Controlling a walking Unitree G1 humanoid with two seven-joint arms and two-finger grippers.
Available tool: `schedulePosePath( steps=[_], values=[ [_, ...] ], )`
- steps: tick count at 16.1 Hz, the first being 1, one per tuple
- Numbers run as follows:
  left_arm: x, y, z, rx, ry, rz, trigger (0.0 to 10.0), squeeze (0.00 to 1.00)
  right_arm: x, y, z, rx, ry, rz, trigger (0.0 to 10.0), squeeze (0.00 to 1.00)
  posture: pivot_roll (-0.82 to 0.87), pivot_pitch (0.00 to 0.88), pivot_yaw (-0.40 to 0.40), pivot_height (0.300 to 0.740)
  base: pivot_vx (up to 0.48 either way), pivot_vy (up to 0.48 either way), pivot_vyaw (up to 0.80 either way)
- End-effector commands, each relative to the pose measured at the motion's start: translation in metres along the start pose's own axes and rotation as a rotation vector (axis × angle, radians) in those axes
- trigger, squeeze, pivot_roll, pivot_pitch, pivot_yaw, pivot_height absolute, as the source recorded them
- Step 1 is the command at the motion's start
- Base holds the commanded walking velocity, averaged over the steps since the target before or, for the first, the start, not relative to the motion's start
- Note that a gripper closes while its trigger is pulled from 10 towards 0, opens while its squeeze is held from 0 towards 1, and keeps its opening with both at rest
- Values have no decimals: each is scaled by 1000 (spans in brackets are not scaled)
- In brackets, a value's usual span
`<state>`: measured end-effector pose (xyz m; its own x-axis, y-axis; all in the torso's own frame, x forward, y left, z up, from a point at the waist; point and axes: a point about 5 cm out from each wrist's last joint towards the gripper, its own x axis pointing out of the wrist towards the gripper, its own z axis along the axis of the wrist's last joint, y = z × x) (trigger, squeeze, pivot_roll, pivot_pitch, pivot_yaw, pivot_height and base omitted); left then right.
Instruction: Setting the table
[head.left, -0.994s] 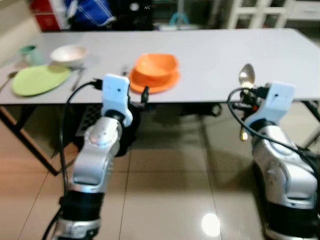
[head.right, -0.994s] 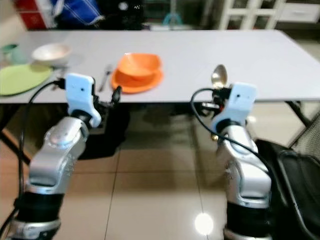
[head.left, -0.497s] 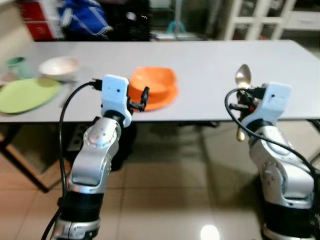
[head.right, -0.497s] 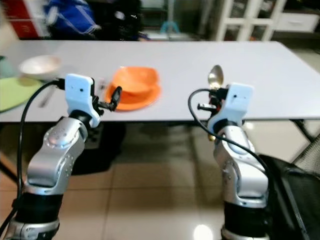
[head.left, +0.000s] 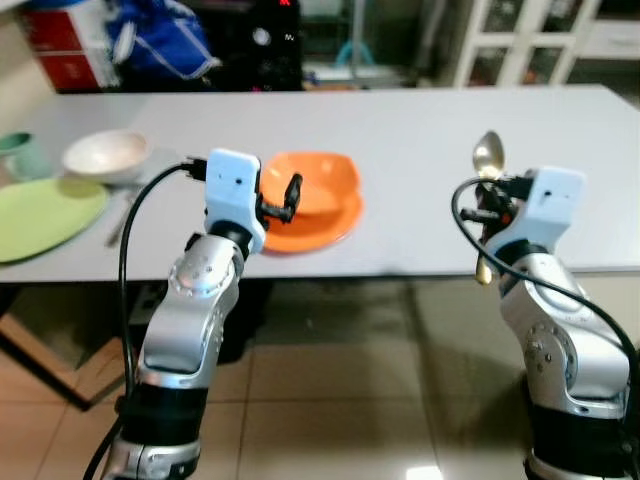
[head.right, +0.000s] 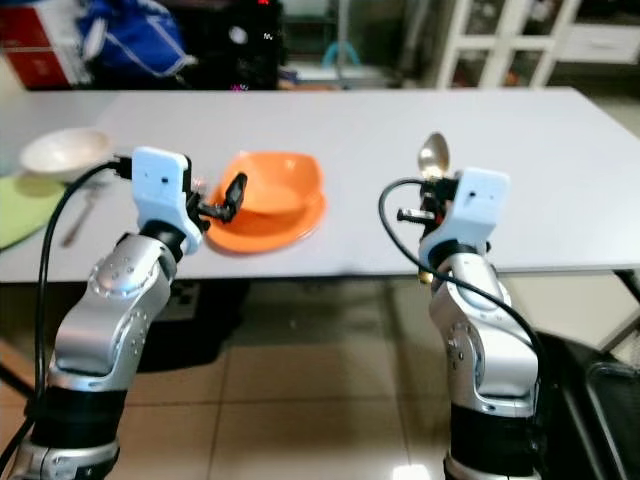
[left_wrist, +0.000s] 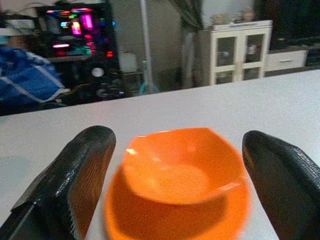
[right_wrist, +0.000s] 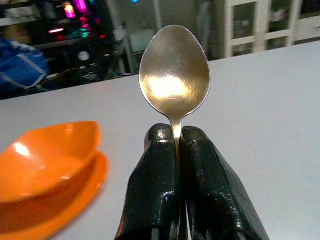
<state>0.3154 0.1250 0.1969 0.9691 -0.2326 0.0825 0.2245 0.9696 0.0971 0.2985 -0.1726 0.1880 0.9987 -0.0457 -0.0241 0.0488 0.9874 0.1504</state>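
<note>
Robot has shuffled closer, so the tabletop edge now sits under its arms; right hand stays clamped on the spoon, left hand spread apart facing the orange bowl, so placing looks next

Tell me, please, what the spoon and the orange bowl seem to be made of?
The spoon, pinched in the right gripper, looks like polished metal: it mirrors a bright light spot. The orange bowl looks like glossy plastic, with even colour and soft highlights, though glazed ceramic is possible.
</note>
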Motion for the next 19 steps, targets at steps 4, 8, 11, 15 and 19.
schedulePosePath(
  steps=[4,8,11,15,19],
  values=[
    [-1,8,3,14,-6,18,10000,0,1,10,2,7,-9,30,10000,0,-45,0,23,740,439,0,0],
    [0,7,3,19,-5,8,10000,0,1,9,1,3,-3,27,10000,0,-45,0,27,740,441,0,0],
    [-3,-3,4,44,0,-100,10000,0,2,1,1,-22,2,11,10000,0,-44,0,30,740,248,0,0],
    [-15,-22,8,73,-37,-337,10000,0,11,-13,3,-69,10,-33,10000,0,-39,0,31,740,0,0,0],
    [-25,-28,7,90,-6,-461,10000,0,21,-21,-9,-124,89,-32,10000,0,-35,0,35,740,0,0,0]
  ],
)
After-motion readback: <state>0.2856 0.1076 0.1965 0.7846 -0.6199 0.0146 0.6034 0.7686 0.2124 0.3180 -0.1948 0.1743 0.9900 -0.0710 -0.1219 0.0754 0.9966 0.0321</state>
